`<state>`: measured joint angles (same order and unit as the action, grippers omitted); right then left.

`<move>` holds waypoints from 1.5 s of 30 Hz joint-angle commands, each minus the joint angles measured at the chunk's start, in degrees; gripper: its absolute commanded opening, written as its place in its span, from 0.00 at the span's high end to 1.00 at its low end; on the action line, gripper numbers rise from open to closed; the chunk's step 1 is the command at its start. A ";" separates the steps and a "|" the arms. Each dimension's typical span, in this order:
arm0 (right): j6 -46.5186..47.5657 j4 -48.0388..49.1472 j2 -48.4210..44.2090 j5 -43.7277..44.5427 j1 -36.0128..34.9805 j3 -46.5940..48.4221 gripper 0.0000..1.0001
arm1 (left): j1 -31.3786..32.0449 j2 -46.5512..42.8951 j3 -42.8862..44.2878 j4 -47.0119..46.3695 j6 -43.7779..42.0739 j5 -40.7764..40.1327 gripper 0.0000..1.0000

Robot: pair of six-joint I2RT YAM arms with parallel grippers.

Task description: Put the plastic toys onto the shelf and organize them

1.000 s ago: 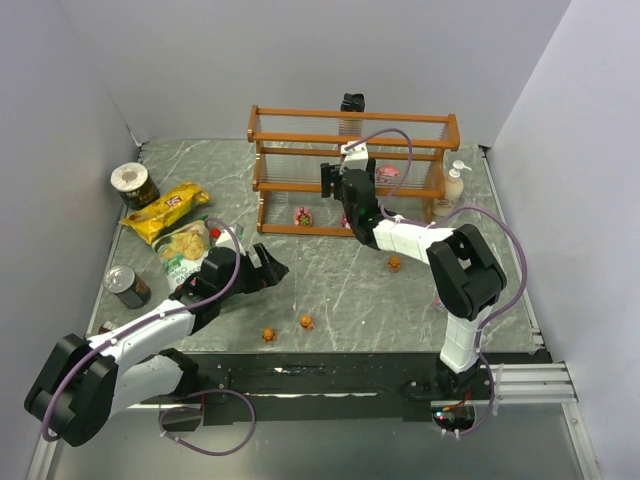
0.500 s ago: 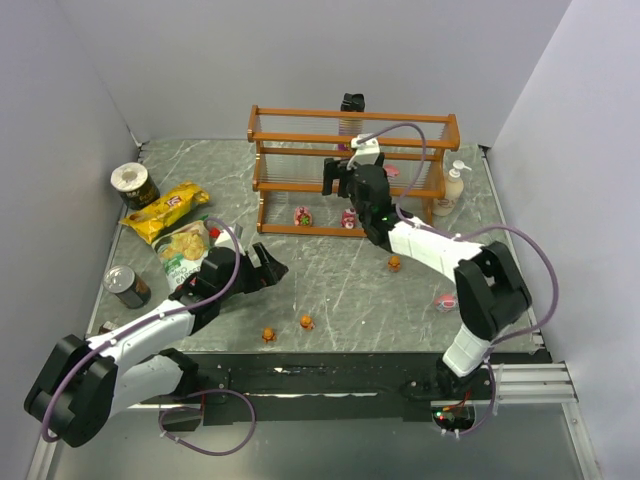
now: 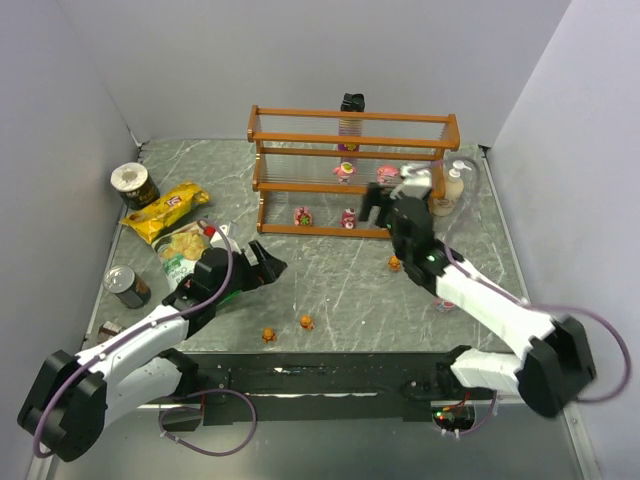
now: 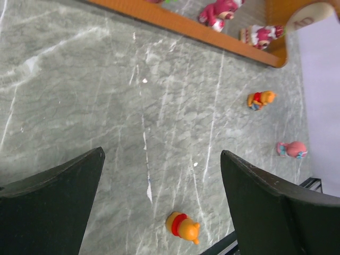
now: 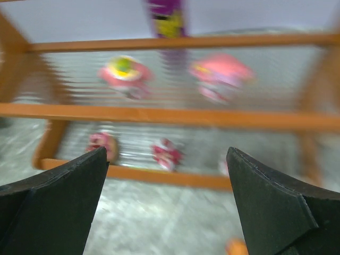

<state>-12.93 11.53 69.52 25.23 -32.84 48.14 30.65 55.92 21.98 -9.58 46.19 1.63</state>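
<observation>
With the left jaws and right jaws both spread wide and empty over the grey desk, three orange toys and one pink toy lie loose on it, while five pink toys sit on the shelf's middle and bottom tiers.

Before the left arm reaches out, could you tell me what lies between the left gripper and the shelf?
The stretch is bare: the top view shows only marbled table between the left gripper and the shelf.
</observation>
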 commanded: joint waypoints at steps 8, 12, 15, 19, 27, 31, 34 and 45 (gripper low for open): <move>-25.20 -29.90 -15.19 4.83 21.29 -11.56 0.00 | -0.24 -4.07 -0.36 -0.79 0.30 0.65 0.04; -33.11 -32.97 -18.00 3.34 28.96 -17.53 0.00 | -0.24 -4.77 -0.53 -0.79 0.65 1.36 0.04; -37.60 -33.59 -19.94 0.96 32.56 -20.97 0.00 | -0.24 -5.65 -0.71 -0.61 0.91 1.45 0.04; -43.22 -36.40 -19.51 -0.53 34.33 -21.25 0.00 | -0.24 -6.44 -0.88 -0.43 1.18 1.62 0.04; -48.24 -37.64 -18.36 -8.87 34.25 -22.91 0.00 | -0.24 -6.97 -0.97 -0.79 1.53 2.41 0.04; -49.91 -36.41 -18.71 -9.59 34.33 -24.06 0.01 | -0.24 -7.49 -1.15 -0.44 1.53 1.71 0.04; -52.02 -35.97 -19.06 -9.59 34.33 -25.54 0.03 | -0.24 -7.58 -1.06 -0.35 1.62 1.80 0.04; -53.61 -30.61 -16.87 -14.85 34.42 -29.33 0.17 | -0.24 -7.32 -1.24 -0.08 1.53 0.84 0.04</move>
<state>-65.14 -21.78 50.61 13.96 1.19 19.53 30.65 49.21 20.84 -8.71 47.51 3.16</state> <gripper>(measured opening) 0.858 0.966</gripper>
